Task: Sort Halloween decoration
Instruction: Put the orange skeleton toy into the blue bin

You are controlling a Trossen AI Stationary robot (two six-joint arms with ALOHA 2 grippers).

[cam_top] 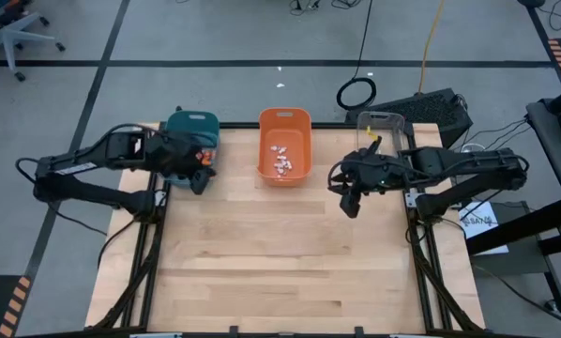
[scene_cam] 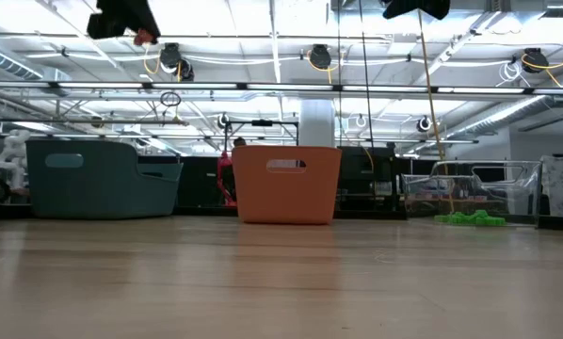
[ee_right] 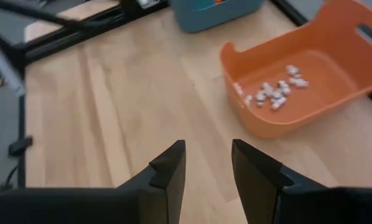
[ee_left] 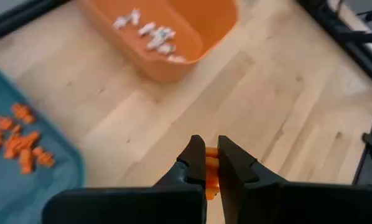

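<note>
Across the far half of the wooden table [cam_top: 280, 253], three bins are lined up: a teal bin [cam_top: 192, 131] on the left, an orange bin [cam_top: 284, 145] in the middle, and a clear bin [cam_top: 382, 130] on the right. At table height the same row is seen, teal, orange, then clear, with a bright green item [scene_cam: 470, 218] lying inside the clear one.

Small white trinkets [ee_right: 274, 92] are scattered as a loose heap on the floor of the orange bin. Small orange trinkets [ee_left: 17, 138] are gathered on the floor of the teal bin.

By the teal bin's near right corner, the left gripper [ee_left: 211, 163] is held above the table, its fingers pinched on an orange trinket [ee_left: 211, 171]. Only a narrow orange strip is visible between the fingers, its long axis running along them; its shape cannot be made out.

Near the clear bin, above bare wood, the right gripper [ee_right: 208, 163] is seen with its fingers partly parted and nothing between them.
</note>
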